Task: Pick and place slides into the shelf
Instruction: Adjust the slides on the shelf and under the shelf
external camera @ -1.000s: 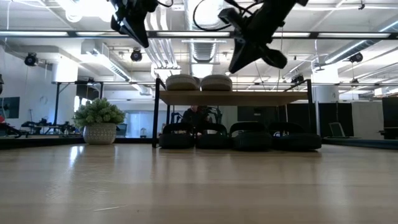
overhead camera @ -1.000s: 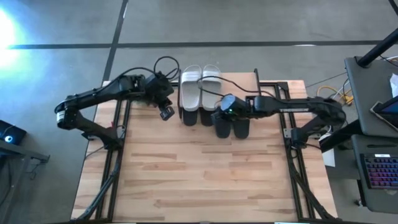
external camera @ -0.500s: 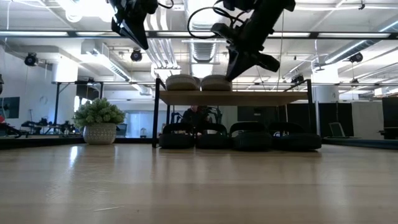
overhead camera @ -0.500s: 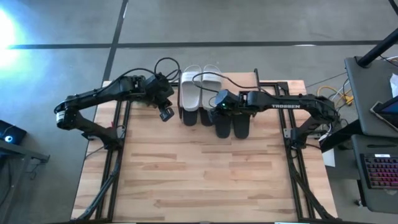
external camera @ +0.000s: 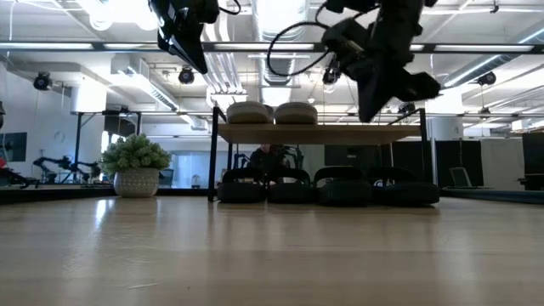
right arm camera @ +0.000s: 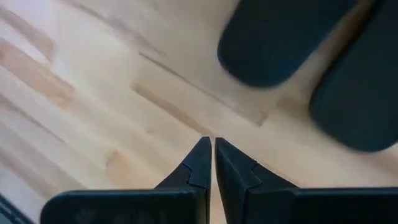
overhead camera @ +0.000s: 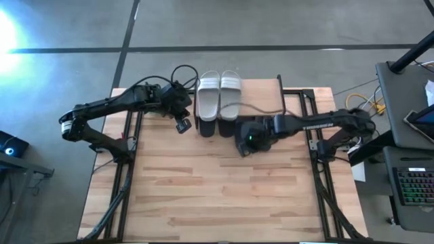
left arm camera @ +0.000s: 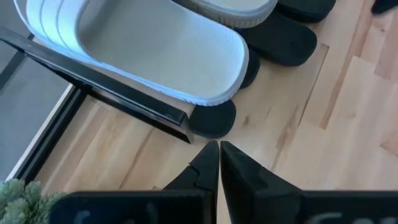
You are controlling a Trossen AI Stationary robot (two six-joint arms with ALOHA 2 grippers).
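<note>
Two light grey slides (overhead camera: 218, 93) lie side by side on the shelf's wooden top board (overhead camera: 261, 91), at its left end. Several black slides (external camera: 323, 187) stand in a row under the board on the table, heels sticking out toward the near edge (overhead camera: 215, 127). My left gripper (overhead camera: 181, 126) hangs shut in the air just left of the shelf, above bare tabletop. My right gripper (overhead camera: 243, 148) is shut and empty, pointing steeply down at bare tabletop just near of two black slides (right arm camera: 280, 43).
The shelf's thin black frame (left arm camera: 106, 90) runs under the left grey slide (left arm camera: 155, 50). A potted plant (external camera: 136, 166) stands on the table's far left. Bare wooden tabletop (overhead camera: 217, 196) stretches from the shelf to the near edge. Cables loop above the shelf (overhead camera: 180, 71).
My right gripper, shut throughout, has gone from above the shelf toward the table's near edge and down, tipping to point more steeply at the table. The slides have stayed in place.
</note>
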